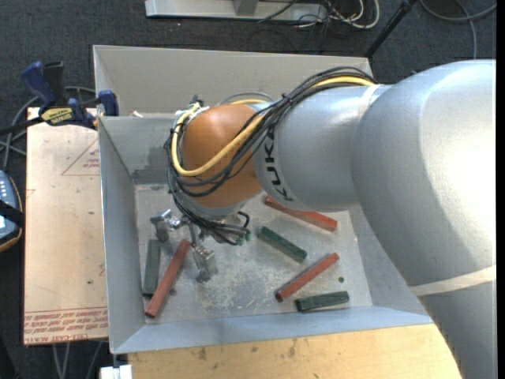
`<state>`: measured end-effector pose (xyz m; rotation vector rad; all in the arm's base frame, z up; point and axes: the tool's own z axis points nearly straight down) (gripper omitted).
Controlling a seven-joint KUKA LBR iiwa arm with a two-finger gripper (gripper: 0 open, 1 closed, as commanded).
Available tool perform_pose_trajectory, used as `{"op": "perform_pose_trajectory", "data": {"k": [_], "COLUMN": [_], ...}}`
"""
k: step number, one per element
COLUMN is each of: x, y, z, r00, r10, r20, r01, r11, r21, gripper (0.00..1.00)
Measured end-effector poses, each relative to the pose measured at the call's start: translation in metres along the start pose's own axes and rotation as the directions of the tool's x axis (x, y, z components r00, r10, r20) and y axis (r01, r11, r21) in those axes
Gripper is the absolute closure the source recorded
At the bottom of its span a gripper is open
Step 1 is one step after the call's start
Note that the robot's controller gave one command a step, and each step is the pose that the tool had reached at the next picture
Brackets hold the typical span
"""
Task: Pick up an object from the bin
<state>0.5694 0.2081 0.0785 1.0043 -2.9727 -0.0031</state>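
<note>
In the front-left of the grey metal bin (118,235), a long red rectangular stick (166,284) lies just beside a dark green stick (150,267). The gripper (183,245), fingers apparently spread, straddles the red stick's upper end. Closing that near the tip could let it swivel free or snag the green neighbour. Other red and green sticks (306,277) lie apart to the right.

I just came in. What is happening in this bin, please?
A KUKA arm reaches into the grey metal bin from the right. Its claw is low over the bin's left part, at the upper end of a long red stick, beside a dark green stick. Other red and green sticks lie loose to the right. Nothing is lifted yet.
</note>
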Motion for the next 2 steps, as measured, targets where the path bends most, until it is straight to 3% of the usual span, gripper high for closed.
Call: {"op": "perform_pose_trajectory", "data": {"k": [1, 2], "x": [-0.001, -0.011], "y": [-0.001, 0.009], "z": [-0.004, -0.129], "r00": [1.000, 1.000], "r10": [0.002, -0.025], "r20": [0.004, 0.015], "r01": [-0.002, 0.025], "r11": [1.000, 1.000], "r21": [0.002, 0.006], "gripper": [1.00, 1.00]}}
